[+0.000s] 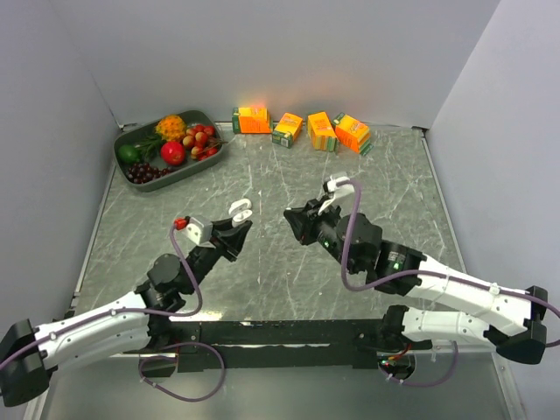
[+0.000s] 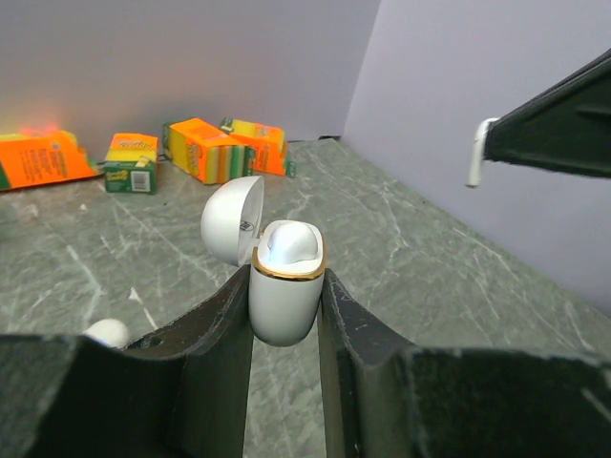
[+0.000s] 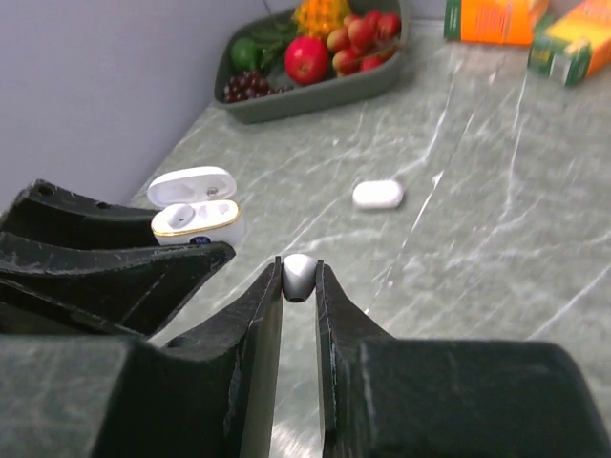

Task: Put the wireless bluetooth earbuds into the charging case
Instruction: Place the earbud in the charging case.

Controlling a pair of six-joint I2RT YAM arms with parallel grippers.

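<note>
Above mid-table (image 1: 262, 280), my arms reach forward and inward, tips facing, near but apart. My left gripper (image 2: 284, 286) is clamped on the charging case (image 3: 196, 215), lid open, mouth up. My right gripper (image 3: 299, 281) is pinched almost closed on one earbud (image 2: 474, 157).

Step, I judge: carrying the bud to the case. Next: line the stem over a well, lower it, release.

Small white piece (image 3: 377, 195) lies on the table, not the other earbud; cannot tell what.

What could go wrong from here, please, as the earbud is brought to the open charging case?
The earbud is pinched only at the very tip of the right gripper, so it could twist or drop. The left gripper grips the open charging case by its lower body; pressing in might tilt it. The second earbud already sits in the case and could be knocked.
</note>
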